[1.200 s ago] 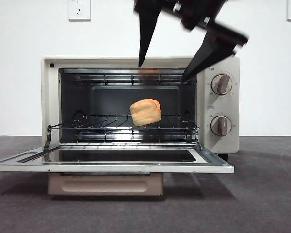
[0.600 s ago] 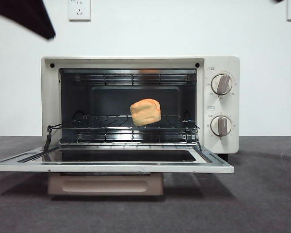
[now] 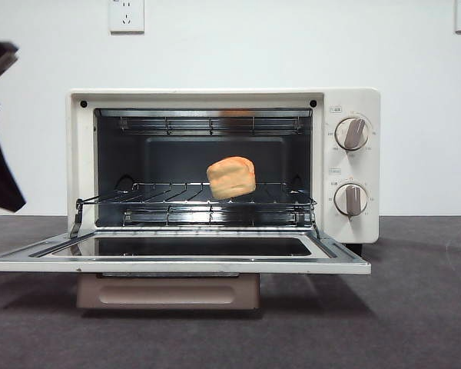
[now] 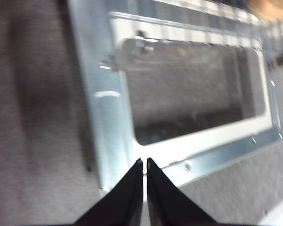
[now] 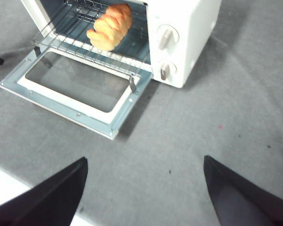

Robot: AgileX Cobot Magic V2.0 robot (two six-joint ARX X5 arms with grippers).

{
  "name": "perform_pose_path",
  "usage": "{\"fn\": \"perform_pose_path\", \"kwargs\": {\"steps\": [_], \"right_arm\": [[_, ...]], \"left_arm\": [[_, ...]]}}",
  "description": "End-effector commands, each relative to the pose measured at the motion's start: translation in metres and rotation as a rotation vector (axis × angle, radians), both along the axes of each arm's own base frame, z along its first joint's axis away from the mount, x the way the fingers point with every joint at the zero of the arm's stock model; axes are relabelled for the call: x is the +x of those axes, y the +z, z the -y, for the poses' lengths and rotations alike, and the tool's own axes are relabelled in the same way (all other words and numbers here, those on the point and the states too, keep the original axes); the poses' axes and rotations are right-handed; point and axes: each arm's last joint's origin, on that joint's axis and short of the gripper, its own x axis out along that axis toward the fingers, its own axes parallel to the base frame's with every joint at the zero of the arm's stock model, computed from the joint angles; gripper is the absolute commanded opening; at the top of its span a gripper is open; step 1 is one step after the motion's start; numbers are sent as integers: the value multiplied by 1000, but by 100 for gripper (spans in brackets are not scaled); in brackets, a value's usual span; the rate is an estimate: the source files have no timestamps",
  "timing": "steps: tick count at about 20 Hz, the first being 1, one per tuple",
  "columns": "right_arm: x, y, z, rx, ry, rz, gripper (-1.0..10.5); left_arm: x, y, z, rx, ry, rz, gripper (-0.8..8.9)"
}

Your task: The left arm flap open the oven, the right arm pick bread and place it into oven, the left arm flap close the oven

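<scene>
The cream-white oven (image 3: 353, 104) stands with its glass door (image 3: 177, 265) flapped down flat. The golden bread (image 3: 230, 177) lies on the wire rack (image 3: 169, 201) inside; it also shows in the right wrist view (image 5: 111, 26). My left gripper (image 4: 144, 162) is shut and empty, just above the door's front corner frame (image 4: 108, 117). In the front view it is the dark shape (image 3: 4, 184) at the left edge, beside the oven. My right gripper (image 5: 145, 162) is open and empty, held high and back from the oven (image 5: 188, 28), out of the front view.
The oven's beige bar handle (image 3: 167, 292) hangs under the lowered door. Two knobs (image 3: 352, 132) sit on the oven's right panel. Dark grey tabletop (image 3: 415, 307) lies to the right, white wall with sockets (image 3: 126, 14) behind.
My open right gripper rose away from the oven top and left the front view. My left arm came in at the upper left and dropped down the left edge. The bread stayed on the rack.
</scene>
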Motion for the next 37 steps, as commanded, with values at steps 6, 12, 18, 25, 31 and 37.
{"fn": "perform_pose_path", "kwargs": {"steps": [6,12,18,25,31,37], "right_arm": [[-15,4,17,44,-6,66,392],[-15,4,17,46,-5,69,392],[-15,4,17,46,-6,69,392],[-15,4,17,46,-5,69,392],[-15,4,17,47,-5,68,392],[-15,4,17,47,-5,68,392]], "left_arm": [[-3,-33,-25,25,188,-116,14],[1,-56,-19,9,132,-264,14],[9,-66,-14,-115,71,-283,14],[9,-64,-12,-190,47,-294,14],[14,-58,-10,-320,14,-262,15],[32,-43,-9,-431,66,-172,15]]}}
